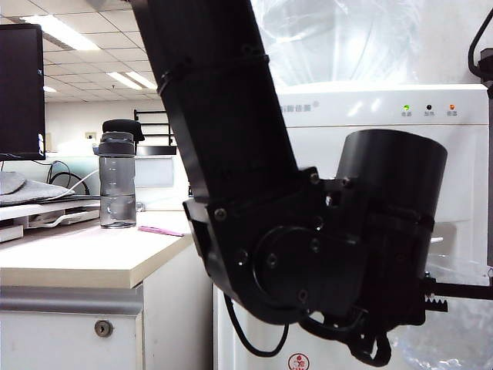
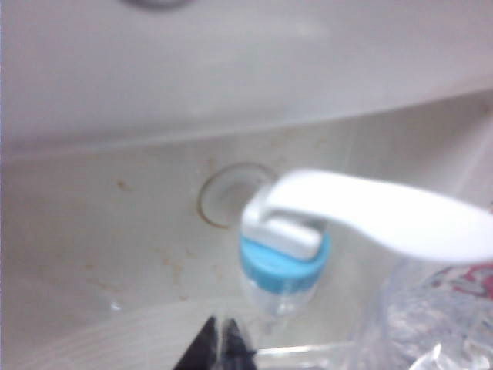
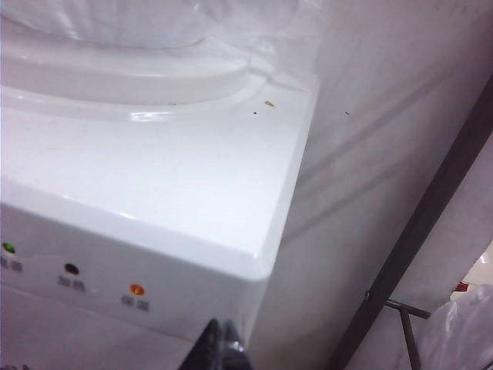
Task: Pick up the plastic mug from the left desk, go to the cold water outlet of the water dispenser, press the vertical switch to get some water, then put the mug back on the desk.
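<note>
Left wrist view: we see cold water outlet, blue collar, white vertical switch; plastic mug clear, crinkled, contents unclear. Left gripper closed, nothing visibly held; right gripper looks closed, empty, near water dispenser top.

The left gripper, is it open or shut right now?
Shut. In the left wrist view the left gripper shows its dark fingertips pressed together below the cold water outlet, with nothing visible between them.

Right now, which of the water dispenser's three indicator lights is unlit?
The dark middle light, between green light and orange light. Left gripper is shut near the blue tap; right gripper hovers beside the dispenser's top.
</note>
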Robot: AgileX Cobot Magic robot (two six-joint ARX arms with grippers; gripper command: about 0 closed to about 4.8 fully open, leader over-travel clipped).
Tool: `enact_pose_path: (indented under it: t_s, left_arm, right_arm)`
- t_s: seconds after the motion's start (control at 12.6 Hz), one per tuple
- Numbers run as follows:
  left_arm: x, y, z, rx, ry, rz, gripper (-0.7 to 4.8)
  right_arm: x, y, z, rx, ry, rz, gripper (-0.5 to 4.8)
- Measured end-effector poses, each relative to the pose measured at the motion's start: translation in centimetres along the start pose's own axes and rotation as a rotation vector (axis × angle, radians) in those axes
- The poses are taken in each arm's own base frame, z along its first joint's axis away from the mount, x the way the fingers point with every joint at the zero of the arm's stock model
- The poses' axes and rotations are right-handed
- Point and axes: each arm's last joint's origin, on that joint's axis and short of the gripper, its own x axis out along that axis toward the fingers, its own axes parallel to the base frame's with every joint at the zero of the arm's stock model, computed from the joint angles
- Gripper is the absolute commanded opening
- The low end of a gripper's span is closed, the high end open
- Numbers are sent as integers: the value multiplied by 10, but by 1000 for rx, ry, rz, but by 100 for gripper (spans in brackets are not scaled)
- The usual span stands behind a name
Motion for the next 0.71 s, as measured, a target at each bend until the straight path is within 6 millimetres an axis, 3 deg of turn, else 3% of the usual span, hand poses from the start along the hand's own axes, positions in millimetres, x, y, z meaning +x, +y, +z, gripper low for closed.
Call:
enact_pose_path:
  t_s: [0.71]
  left_arm:
    - [-18, -21, 15, -25, -36, -73, -5]
  right_arm:
    - [-1, -6, 1, 2, -6, -38, -1]
